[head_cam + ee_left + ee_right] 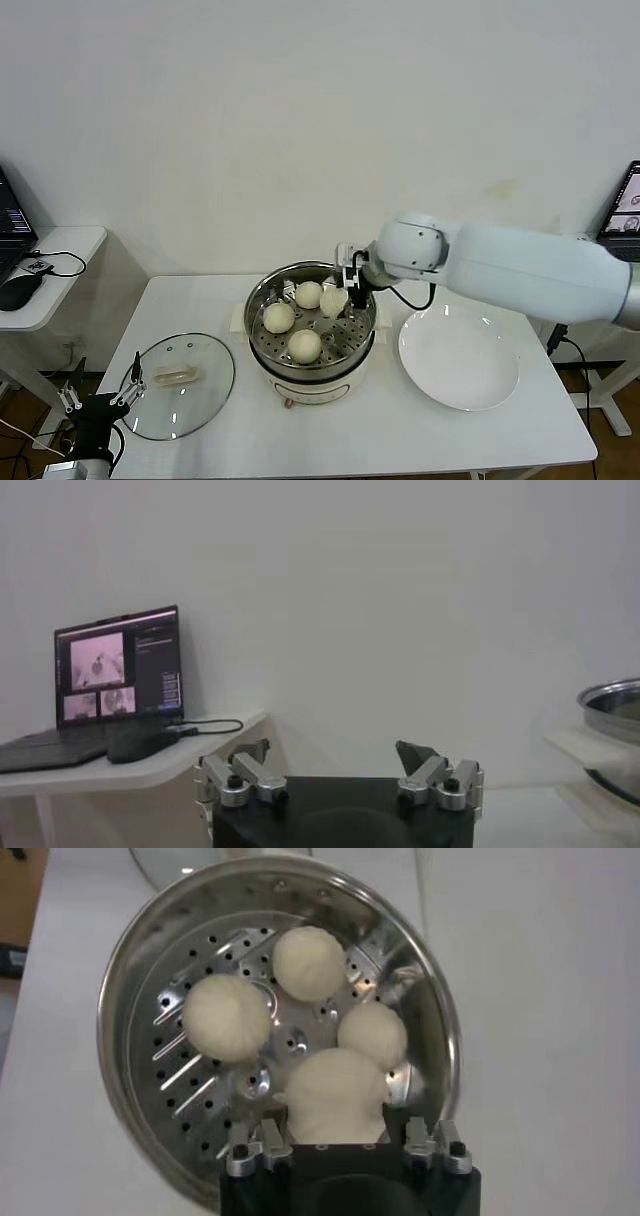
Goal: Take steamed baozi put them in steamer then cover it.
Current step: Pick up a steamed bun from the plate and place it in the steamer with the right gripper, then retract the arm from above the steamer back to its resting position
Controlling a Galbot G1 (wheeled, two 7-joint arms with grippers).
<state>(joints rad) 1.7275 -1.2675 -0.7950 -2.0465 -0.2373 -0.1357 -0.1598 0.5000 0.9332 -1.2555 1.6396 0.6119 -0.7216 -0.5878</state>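
Note:
The steamer [252,305] stands mid-table, a shiny pot with a perforated tray on a white base. Three cream-white baozi [279,317] lie on the tray. My right gripper [349,287] reaches in over the pot's far right rim and is shut on a fourth baozi [334,299], low over the tray. In the right wrist view the gripper [334,1114] flanks that baozi [335,1088], with the other three [227,1016] beyond on the steamer's tray [180,1073]. The glass lid [180,385] lies flat on the table's left. My left gripper [98,402] is open and empty, parked beside the table's front left corner.
An empty white plate [458,357] sits right of the steamer. A side table with a laptop [118,675] and mouse [20,288] stands at the left. The left wrist view shows my open left gripper [333,760] and the steamer's edge [612,702].

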